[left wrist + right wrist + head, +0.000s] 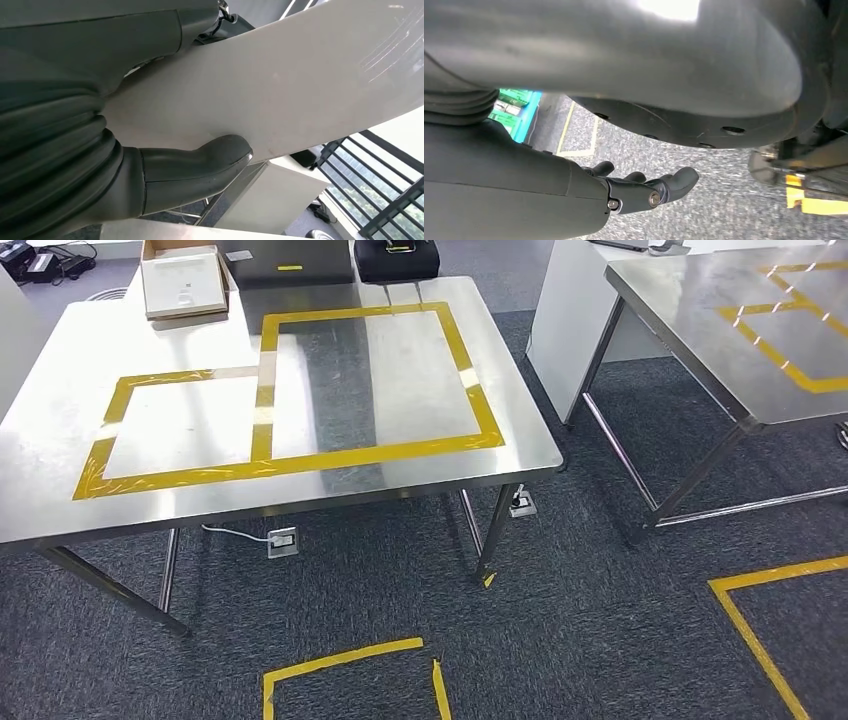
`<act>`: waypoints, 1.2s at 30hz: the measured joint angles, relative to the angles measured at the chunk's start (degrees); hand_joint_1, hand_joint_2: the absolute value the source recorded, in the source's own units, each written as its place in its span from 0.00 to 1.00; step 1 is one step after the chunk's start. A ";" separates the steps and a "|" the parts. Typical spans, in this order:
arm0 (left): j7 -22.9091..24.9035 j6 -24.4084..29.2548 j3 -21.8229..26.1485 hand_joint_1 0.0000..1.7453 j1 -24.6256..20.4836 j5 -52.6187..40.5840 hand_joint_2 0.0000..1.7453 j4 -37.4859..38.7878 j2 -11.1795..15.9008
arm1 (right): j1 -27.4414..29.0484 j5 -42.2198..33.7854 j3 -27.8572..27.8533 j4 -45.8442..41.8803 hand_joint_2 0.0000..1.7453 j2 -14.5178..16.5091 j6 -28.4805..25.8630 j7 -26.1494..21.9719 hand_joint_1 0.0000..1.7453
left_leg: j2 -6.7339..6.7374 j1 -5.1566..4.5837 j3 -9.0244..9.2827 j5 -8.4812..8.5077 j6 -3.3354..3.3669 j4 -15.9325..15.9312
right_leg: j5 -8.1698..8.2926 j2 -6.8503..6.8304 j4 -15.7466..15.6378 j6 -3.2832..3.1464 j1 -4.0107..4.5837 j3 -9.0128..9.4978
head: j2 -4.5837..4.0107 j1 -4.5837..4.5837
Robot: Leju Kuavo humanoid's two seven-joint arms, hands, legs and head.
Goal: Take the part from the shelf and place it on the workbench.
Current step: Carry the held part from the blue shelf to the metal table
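From the head we look down on a steel workbench [300, 455] marked with yellow tape [375, 450], at our left wrist the left hand [150, 150] grips a pale flat part [280, 85] under its thumb, and our right hand [624, 192] hangs above carpet, fingers loosely apart, holding nothing.

No legible text, label, brand or number appears on any surface. The yellow tape outlines [300, 455] on the steel workbench [60, 440] carry no lettering.
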 joint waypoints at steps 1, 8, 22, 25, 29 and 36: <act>0.05 0.01 0.00 1.00 -0.01 -0.04 1.00 -0.01 -0.01 | 0.02 -0.01 0.00 0.00 0.00 -0.01 0.02 -0.07 0.00 | -0.02 -0.07 0.64 -0.45 -0.04 -0.05 | 2.89 0.02 -4.10 -0.59 0.23 1.25 | 0.00 0.00; 0.30 0.13 0.00 1.00 -0.08 -0.17 1.00 -0.19 0.20 | -0.08 0.01 -0.01 0.00 0.00 -0.20 0.06 -0.23 0.00 | -0.11 -0.02 2.12 -2.07 -1.88 -0.14 | 5.28 0.03 -13.84 -2.29 0.66 6.28 | 0.00 -0.27; 0.32 0.05 0.02 1.00 0.93 -0.27 1.00 0.10 0.42 | -0.03 -0.15 0.00 0.01 0.00 -0.18 0.06 -0.34 0.00 | 0.00 0.34 -2.21 2.34 -1.38 -0.20 | 0.02 0.13 -13.19 -0.76 0.46 10.74 | 0.00 -0.43; 0.52 0.07 0.02 1.00 0.76 -0.49 1.00 0.01 0.37 | -0.08 -0.16 0.00 0.00 0.00 -0.21 0.05 -0.44 0.00 | -0.05 0.55 -1.74 1.73 -0.41 -0.23 | -2.33 0.09 -8.12 0.21 0.18 8.29 | 0.00 -0.19; 1.07 -0.11 0.02 1.00 0.74 -0.61 1.00 0.02 0.04 | -0.05 -0.36 -0.01 0.01 0.00 -0.21 0.09 -0.67 0.00 | -0.06 0.29 -0.64 0.54 -0.18 -0.20 | -3.60 0.09 2.99 0.48 -0.17 -0.07 | 0.00 -0.05; 3.37 -0.17 0.01 1.00 0.10 -1.38 1.00 0.17 -1.27 | 0.04 -1.03 -0.30 0.00 0.00 -0.39 0.19 -1.42 0.00 | -0.23 0.02 2.03 -1.54 -1.36 -0.81 | 5.59 0.09 -12.85 -1.87 1.09 4.91 | 0.00 -0.16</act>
